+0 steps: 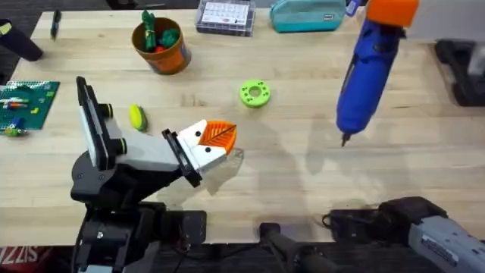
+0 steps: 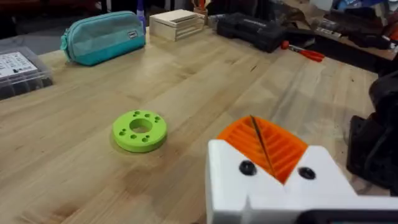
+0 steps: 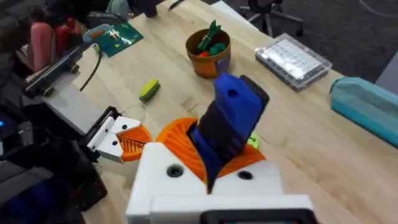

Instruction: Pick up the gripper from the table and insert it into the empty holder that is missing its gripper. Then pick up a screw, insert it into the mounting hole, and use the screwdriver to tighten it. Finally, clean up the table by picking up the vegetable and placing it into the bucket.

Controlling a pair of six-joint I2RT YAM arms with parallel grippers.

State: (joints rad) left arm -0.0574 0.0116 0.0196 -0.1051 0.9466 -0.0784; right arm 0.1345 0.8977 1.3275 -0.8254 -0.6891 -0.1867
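Note:
My left gripper (image 1: 218, 139) lies low over the table's middle, shut. Its two white holder blocks (image 2: 273, 186) each carry an orange ribbed wedge (image 2: 267, 146), and the wedges are pressed face to face. A dark screw head (image 2: 247, 168) sits in each block; a loose screw is out of view. My right gripper (image 1: 392, 11) is raised and shut on the blue screwdriver (image 1: 366, 72), tip down, right of the left gripper. The yellow-green vegetable (image 1: 136, 117) lies left of the left gripper. At the back left stands the orange bucket (image 1: 161, 47).
A round green disc (image 1: 255, 93) with holes lies behind the left gripper. A teal pouch (image 1: 307, 15) and a clear parts box (image 1: 225, 17) line the far edge. A green board (image 1: 26, 102) sits at the left edge, a black case (image 1: 462, 68) at the right.

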